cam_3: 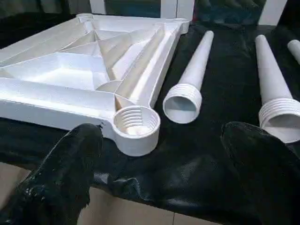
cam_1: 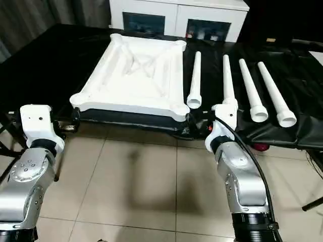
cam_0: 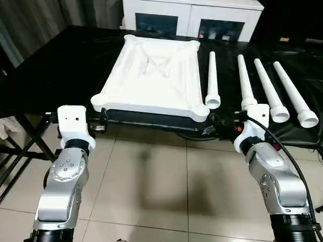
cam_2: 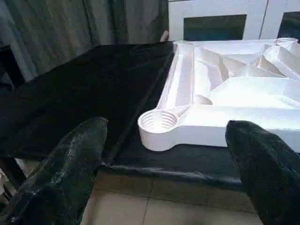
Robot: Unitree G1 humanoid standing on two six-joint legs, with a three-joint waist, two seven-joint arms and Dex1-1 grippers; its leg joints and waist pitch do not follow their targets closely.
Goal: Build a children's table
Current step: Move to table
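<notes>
The children's table top (cam_0: 151, 70) lies upside down on the black-covered table (cam_0: 65, 65), its ribbed underside and round corner sockets facing up. Several white tapered legs lie side by side to its right, the nearest leg (cam_0: 212, 80) close to the top's right edge, the farthest leg (cam_0: 295, 96) near the table's right end. My left gripper (cam_2: 166, 127) is open just off the table's front edge, facing the near left corner socket (cam_2: 158, 123). My right gripper (cam_3: 161, 130) is open too, facing the near right socket (cam_3: 136, 123) and the nearest leg's threaded end (cam_3: 182, 104). Neither holds anything.
A white cabinet with glass doors (cam_0: 192, 17) stands behind the table. Both silver forearms (cam_0: 63, 186) reach over a tiled floor (cam_0: 151, 186) in front of the table edge. Dark table frame struts (cam_0: 25, 136) stand at the left. A black cable (cam_0: 292, 161) runs along my right arm.
</notes>
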